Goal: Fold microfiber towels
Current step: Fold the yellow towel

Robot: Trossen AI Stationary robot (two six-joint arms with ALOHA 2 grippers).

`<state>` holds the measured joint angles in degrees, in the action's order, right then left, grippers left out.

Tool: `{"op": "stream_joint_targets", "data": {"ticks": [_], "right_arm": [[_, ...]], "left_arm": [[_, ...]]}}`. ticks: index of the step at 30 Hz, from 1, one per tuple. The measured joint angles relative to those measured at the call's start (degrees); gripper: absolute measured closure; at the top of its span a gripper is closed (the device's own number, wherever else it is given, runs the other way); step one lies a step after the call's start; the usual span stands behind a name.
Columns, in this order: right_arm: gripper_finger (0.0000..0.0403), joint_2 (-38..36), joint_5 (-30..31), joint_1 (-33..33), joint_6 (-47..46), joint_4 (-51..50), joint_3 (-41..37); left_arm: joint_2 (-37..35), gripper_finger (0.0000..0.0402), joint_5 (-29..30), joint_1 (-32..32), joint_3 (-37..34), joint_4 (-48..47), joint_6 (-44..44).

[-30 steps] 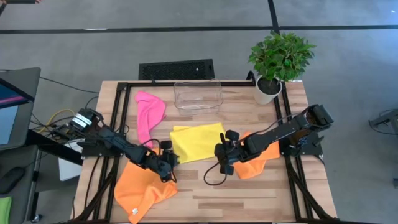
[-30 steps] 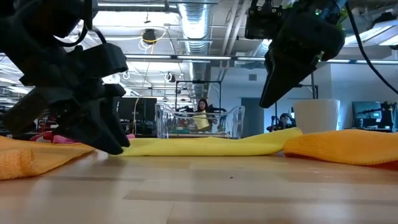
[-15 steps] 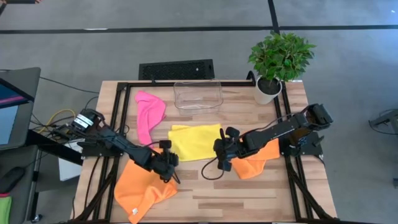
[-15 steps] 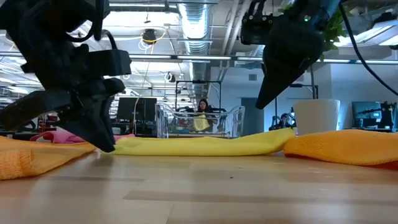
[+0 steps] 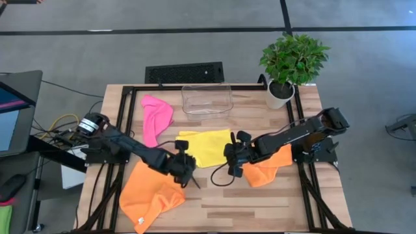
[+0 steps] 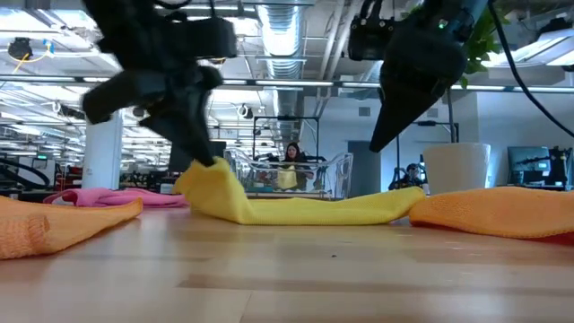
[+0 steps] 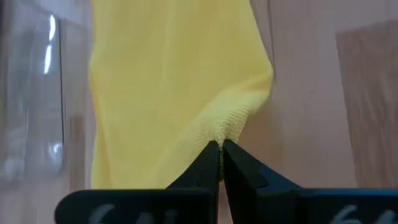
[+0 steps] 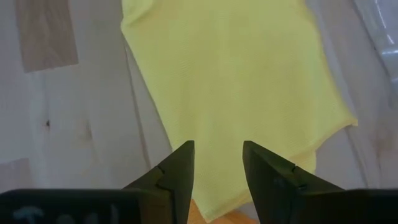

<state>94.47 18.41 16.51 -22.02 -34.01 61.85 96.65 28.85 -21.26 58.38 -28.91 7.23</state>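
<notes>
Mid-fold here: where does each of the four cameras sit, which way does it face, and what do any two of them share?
High view: overhead, looking straight down on the table; both arms show.
Low view: at tabletop height, facing the room; both grippers hang in from above.
Left wrist view: past the left gripper, shut on the yellow towel.
Right wrist view: past the open right gripper, above that towel.
Shared: all four show the yellow towel.

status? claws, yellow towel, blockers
Left claw shut on yellow towel corner, lifting it. Right claw open, hovering above towel. No blockers seen.
</notes>
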Motion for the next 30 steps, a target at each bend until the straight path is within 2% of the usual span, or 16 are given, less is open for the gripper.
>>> {"op": "stream_joint_targets", "data": {"ticks": [6,12,18,20,30], "right_arm": [[0.0243,-3.9,4.1,0.5,0.0,-4.0,0.0],[0.0243,-8.3,5.7,1.7,-0.4,-5.1,0.0],[0.0243,-9.6,5.7,2.6,-0.4,-6.3,-0.1],[0.0243,-9.7,5.8,2.7,-0.4,-6.1,0.1],[0.0243,-9.9,5.7,3.1,-1.5,-8.2,0.0]], "left_arm": [[0.2,0.0401,-5.8,5.8,0.3,8.7,-10.3],[0.9,0.0401,-11.9,10.4,0.4,17.5,-17.2],[3.7,0.0401,-13.6,12.9,1.3,22.1,-21.5],[5.7,0.0401,-15.0,13.4,3.2,24.6,-23.1],[15.9,0.0401,-16.0,13.9,15.5,23.3,-32.2]]}}
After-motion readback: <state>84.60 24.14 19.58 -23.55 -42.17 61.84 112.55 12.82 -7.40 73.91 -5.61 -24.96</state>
